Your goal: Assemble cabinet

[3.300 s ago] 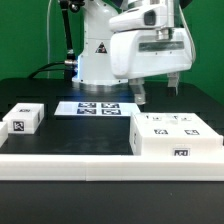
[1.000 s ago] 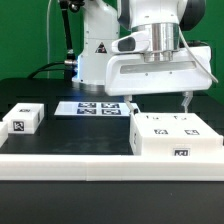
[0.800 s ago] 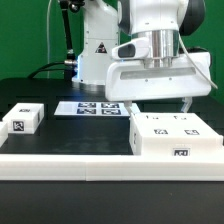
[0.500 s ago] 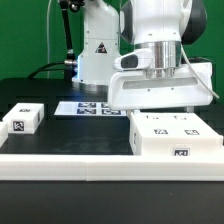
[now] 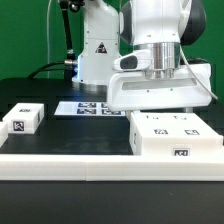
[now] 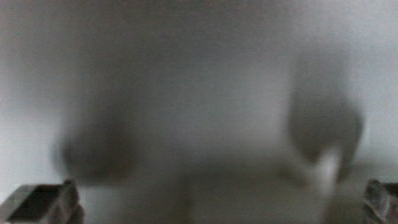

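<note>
I am holding my pincer (image 6: 214,205), jaws spread wide apart, low over the cabinet (image 5: 176,138) at the exterior view's right, apparently to straddle and grasp it

My wrist feed is almost all blur: a grey-white surface (image 6: 196,80) fills it, too out of focus to identify, with two darker smudges (image 6: 329,120). The gripper (image 6: 214,203) has its fingertips (image 6: 45,203) spread wide apart, both dark, partly in frame.
</note>
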You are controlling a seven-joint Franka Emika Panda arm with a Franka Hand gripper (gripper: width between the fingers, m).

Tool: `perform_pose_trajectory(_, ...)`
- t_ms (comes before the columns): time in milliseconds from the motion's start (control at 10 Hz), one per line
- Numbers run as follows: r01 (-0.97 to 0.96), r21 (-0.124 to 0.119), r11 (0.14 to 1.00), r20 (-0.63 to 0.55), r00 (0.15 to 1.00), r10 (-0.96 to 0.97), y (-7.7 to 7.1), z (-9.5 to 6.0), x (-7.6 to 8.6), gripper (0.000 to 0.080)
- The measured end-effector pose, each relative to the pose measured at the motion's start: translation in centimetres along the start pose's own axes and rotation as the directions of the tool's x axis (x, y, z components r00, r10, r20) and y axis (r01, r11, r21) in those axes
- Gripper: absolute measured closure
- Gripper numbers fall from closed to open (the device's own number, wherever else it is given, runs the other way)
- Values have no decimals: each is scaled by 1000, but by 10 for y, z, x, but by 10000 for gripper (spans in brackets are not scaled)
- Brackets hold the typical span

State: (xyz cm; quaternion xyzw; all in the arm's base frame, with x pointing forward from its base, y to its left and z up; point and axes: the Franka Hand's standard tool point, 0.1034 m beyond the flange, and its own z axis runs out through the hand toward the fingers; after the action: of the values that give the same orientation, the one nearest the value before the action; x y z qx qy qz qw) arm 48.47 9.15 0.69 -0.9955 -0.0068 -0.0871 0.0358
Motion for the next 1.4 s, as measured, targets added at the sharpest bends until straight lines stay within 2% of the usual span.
perform_pose_trajectory(400,3,1,1000,-13,1000,-3,-1,2,7,2)
perform_pose_trajectory(800,20,-4,1000,-23,1000,-20,4,3,9,2)
perform_pose_trajectory(1000,31,-5,999,-23,999,-31,5,3,9,261)
perform_pose_trajectory(1100,34,-5,999,-23,999,-34,4,3,9,261)
perform_pose_trajectory(1200,37,-5,999,-22,999,-37,4,3,9,451)
perform_pose_trajectory(1300,49,-5,999,-18,999,-49,4,3,7,600)
perform_pose_trajectory(1400,50,-4,999,-17,999,-50,4,3,7,698)
